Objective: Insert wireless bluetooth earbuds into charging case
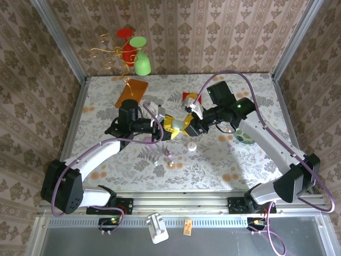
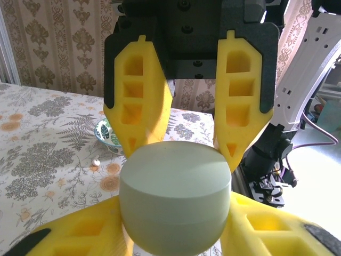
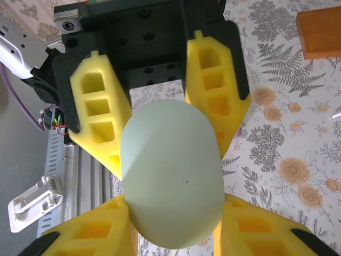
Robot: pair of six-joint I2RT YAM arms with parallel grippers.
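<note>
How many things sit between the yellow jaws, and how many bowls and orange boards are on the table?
pale green case between the jaws: 1
patterned bowl: 1
orange board: 1
Total: 3

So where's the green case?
The green case is near the middle of the table in the top view, between the left end effector and the right end effector, yellow fingers flanking it.

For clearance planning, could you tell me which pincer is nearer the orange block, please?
Left. The left pincer is diagonally right of the orange block, on its near side; the right pincer is farther right, across the pale green case.
</note>
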